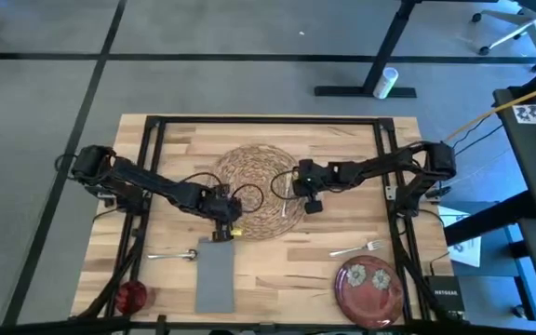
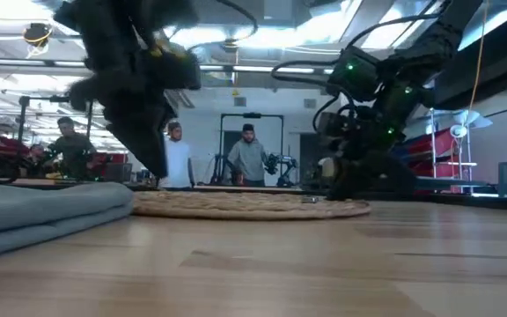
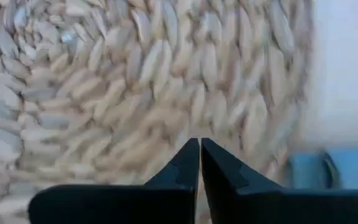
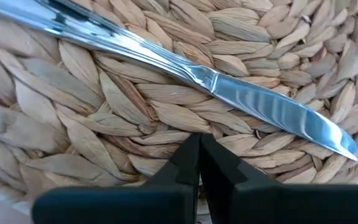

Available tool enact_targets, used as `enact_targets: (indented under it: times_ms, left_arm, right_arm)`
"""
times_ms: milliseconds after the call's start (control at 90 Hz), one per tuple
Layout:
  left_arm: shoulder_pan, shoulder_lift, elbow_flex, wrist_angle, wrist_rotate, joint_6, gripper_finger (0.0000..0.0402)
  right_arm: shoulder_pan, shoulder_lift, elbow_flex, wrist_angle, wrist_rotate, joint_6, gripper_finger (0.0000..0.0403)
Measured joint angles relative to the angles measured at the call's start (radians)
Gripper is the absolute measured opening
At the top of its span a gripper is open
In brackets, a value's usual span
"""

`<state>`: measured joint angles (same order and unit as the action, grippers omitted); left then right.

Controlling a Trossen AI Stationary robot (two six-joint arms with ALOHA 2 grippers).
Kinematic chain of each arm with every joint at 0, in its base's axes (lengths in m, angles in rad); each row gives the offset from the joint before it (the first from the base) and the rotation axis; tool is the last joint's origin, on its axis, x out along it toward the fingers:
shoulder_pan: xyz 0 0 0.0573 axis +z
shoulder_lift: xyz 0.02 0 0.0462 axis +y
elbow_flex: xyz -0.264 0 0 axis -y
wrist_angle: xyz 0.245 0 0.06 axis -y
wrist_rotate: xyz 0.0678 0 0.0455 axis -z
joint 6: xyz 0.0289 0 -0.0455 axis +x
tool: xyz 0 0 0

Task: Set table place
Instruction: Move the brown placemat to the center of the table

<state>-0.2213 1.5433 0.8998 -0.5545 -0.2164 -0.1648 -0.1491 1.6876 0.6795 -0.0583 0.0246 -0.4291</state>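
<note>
On the bench (image 1: 277, 261), the woven mat (image 1: 259, 191) lies at centre, with a silver knife (image 4: 197, 71) resting on its right part. The left claw (image 3: 200, 163), fingers pressed together and empty, sits over the mat's 7 o'clock edge; the right claw (image 4: 199, 163), likewise closed on nothing, sits at its 3 o'clock side just beside the knife. The gray napkin (image 1: 216, 276) lies at 7 o'clock of the mat, spoon (image 1: 175, 254) and red cup (image 1: 131, 296) toward 8 o'clock, fork (image 1: 357, 247) and red plate (image 1: 369, 288) toward 4 o'clock.

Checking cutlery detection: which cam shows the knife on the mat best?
Right wrist view: the knife fills the frame, lying on the woven mat just past the shut right gripper. High view gives only a thin glint; low view a speck at most; left wrist view shows none.
</note>
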Motion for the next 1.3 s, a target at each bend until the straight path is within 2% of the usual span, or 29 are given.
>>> enact_targets:
  times_ms: [211,344,500,700,833,1078,1300]
  left_arm:
    - [-0.131,-0.033,0.110,-0.374,0.010,-0.110,0.0000]
    - [-0.227,-0.034,0.151,-0.514,0.083,-0.202,0.0000]
    - [-0.316,-0.033,0.151,-0.515,0.200,-0.298,0.0000]
    - [-0.404,-0.033,0.151,-0.517,0.219,-0.390,0.0000]
    - [-0.439,-0.033,0.128,-0.507,0.268,-0.421,0.0004]
    - [-0.471,-0.032,0.049,-0.485,0.313,-0.526,0.0047]
    - [-0.491,-0.032,-0.021,-0.356,0.322,-0.559,0.0083]
  right_arm:
    - [0.002,-0.079,-0.009,-0.076,-0.019,0.002,0.0000]
    - [0.002,-0.093,-0.009,-0.099,-0.013,0.002,0.0000]
    - [0.001,-0.094,-0.008,-0.103,-0.022,0.002,0.0000]
    - [0.001,-0.095,-0.008,-0.101,-0.031,0.002,0.0001]
    - [0.000,-0.095,-0.007,-0.098,-0.065,0.001,0.0001]
    - [0.012,-0.095,-0.005,-0.063,-0.100,0.002,0.0001]
    - [0.013,-0.095,0.043,-0.082,-0.109,0.001,0.0001]
